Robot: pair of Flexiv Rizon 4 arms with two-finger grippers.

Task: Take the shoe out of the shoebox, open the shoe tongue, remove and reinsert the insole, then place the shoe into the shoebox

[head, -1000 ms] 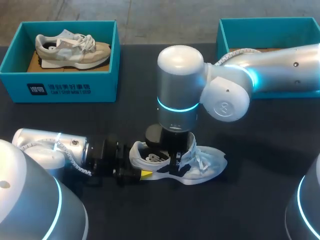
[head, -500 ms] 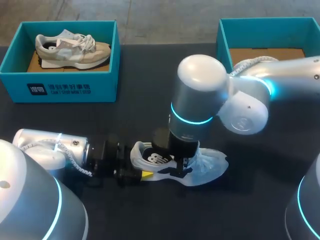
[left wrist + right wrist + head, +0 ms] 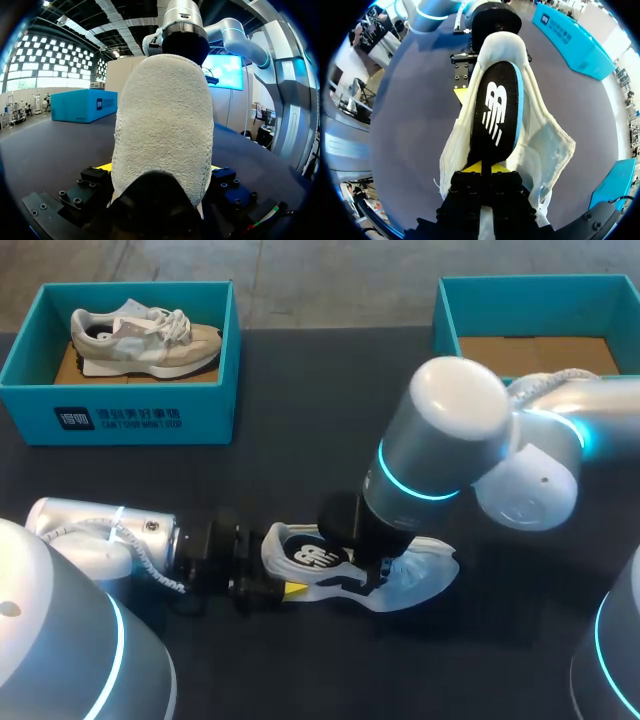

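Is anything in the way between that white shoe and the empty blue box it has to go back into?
Only the robot's own right arm hangs over the stretch between shoe and empty box, its end effector shut on the insole. No loose object shows there.

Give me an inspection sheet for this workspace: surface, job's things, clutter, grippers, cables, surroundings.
Surface: black table.
Job's things: white shoe lies on the table; black insole shows in its opening; right box holds no shoe.
Clutter: left box holds a beige shoe.
Grippers: left gripper shut on the white shoe's heel; right gripper shut on the insole's end nearer the toe.
Cables: left arm's cable and right arm's cable, both white, run along the arms.
Surroundings: a hall with windows, a screen and equipment.
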